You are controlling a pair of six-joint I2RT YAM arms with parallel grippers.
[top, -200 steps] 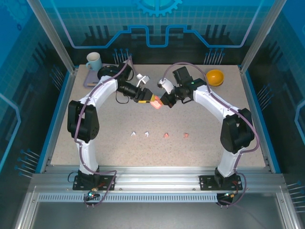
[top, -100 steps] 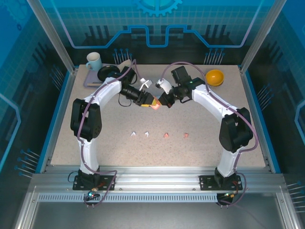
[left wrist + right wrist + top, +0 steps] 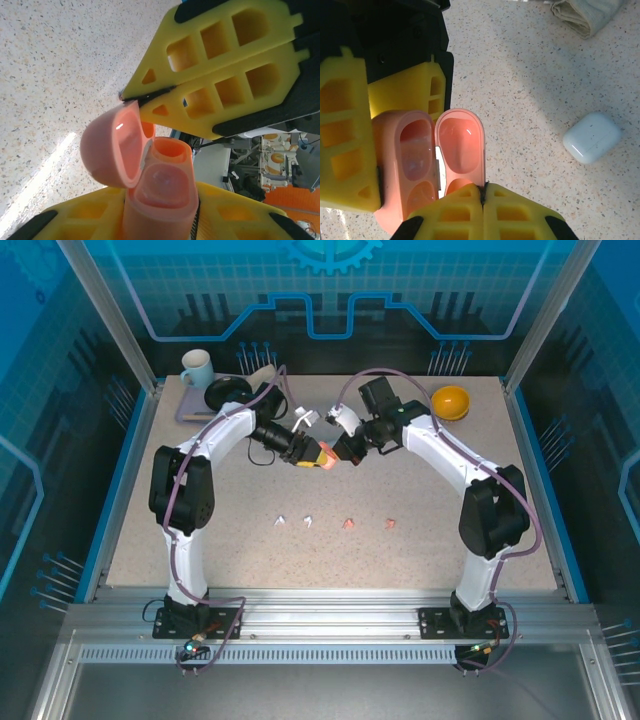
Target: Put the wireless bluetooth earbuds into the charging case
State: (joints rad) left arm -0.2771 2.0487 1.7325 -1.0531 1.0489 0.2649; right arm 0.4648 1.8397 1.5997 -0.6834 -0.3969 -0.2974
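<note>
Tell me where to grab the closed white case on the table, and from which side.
Grip the white case across its narrower width, on the two long sides, coming straight down from above. It lies flat and closed on the table; the rounded corners would likely slip.

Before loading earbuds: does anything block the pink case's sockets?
Nothing visible does: the salmon-pink plastic charging case is held with its hinged lid swung open, both sockets bare.
</note>
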